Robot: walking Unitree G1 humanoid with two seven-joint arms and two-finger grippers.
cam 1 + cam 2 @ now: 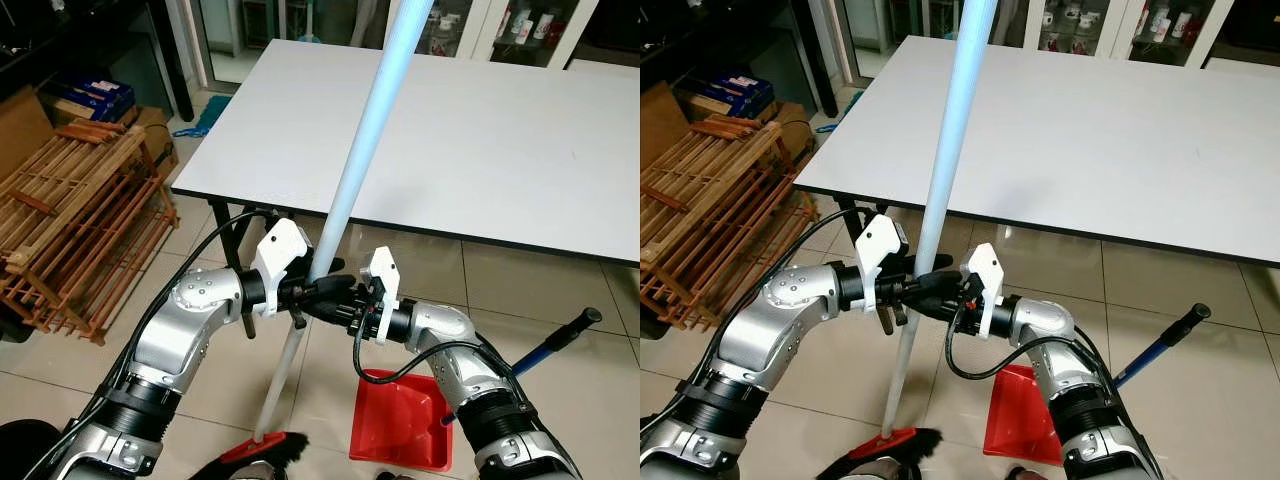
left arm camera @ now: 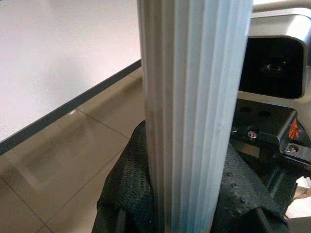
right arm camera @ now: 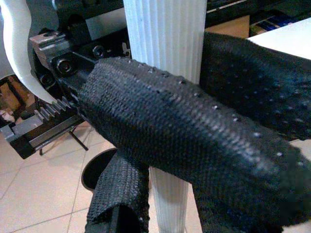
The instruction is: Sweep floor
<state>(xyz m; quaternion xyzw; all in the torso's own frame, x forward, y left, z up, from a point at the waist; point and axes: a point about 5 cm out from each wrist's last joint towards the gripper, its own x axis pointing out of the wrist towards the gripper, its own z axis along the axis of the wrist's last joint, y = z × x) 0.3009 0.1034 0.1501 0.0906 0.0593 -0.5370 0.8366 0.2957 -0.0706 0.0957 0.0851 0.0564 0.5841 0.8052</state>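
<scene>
Both the left gripper (image 1: 300, 290) and the right gripper (image 1: 335, 298) are clamping tight around the pale broom handle (image 1: 350, 180), standing nearly upright before the white table's (image 1: 500, 140) near edge; a red dustpan (image 1: 400, 420) is lying on the tiled floor (image 1: 560, 290)

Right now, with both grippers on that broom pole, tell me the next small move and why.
Probably drag the broom head a short way toward the red plastic dustpan. Both the left gripper and the right gripper are closed on the pale blue ribbed broom pole, whose black bristles rest on the beige tiled floor just left of the dustpan, so the grip looks ready.
</scene>
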